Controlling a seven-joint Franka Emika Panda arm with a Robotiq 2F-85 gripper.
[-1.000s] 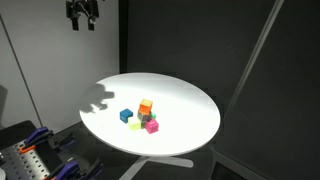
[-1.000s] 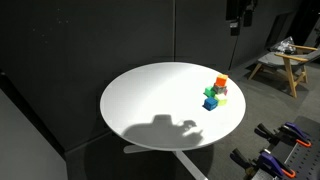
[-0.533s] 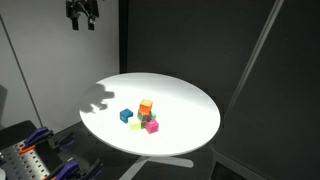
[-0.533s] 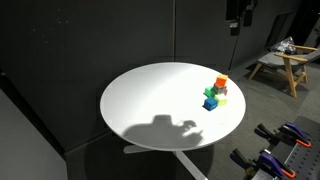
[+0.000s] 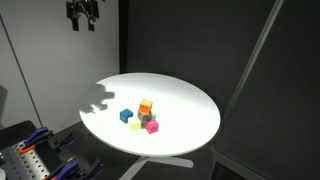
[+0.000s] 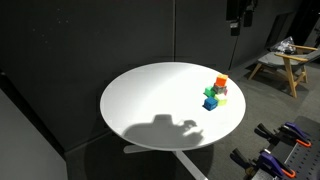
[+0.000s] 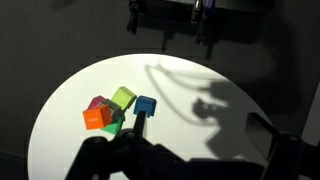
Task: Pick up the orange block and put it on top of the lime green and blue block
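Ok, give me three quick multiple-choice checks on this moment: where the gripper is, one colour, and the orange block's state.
1. Where is the gripper?
A. touching the blocks
B. high up, well clear of the blocks
C. below the table top

2. What colour is the table top?
A. white
B. black
C. wood brown

3. The orange block is:
A. held in the gripper
B. on the floor
C. in the cluster on the table

Answers:
1. B. In both exterior views the gripper hangs near the top edge.
2. A. The round top shows bright white against the dark room.
3. C. It sits by the blue block and the lime block, and the gripper carries nothing.
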